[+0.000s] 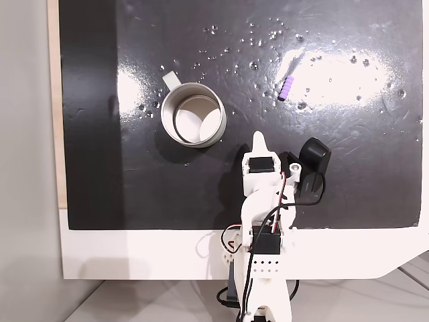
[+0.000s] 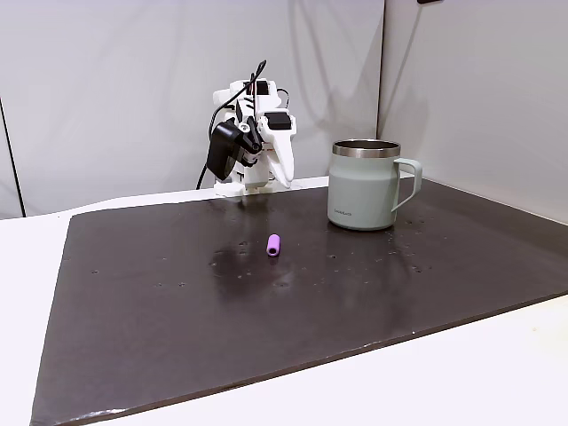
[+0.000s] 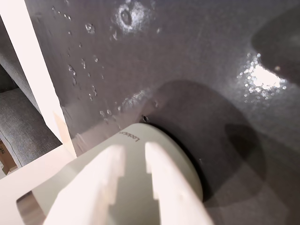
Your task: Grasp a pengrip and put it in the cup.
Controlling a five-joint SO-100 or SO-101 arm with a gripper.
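Dark, glossy matting covers the white desk, speckled with small dents or droplets and carrying bright glare patches from lights above; plain pale walls stand behind it in the side-on fixed view, and a wood-coloured strip runs down the mat's left edge in the top-down one.

Left of centre in the top-down view sits the cup, upright, mouth open to the ceiling, its tab handle pointing to the upper left, so a drop from above looks easy; the side-on view shows the cup right of centre with its handle to the right. Below and right of it the arm is folded back near the desk's near edge, its claw pointing up-frame just beside the cup, probably a resting pose; in the wrist view the claw has its two pale tips slightly apart with nothing between them, the cup's wall behind. Upper right lies the pengrip, on its side on the mat, well apart from claw and cup; it is still to be grasped.
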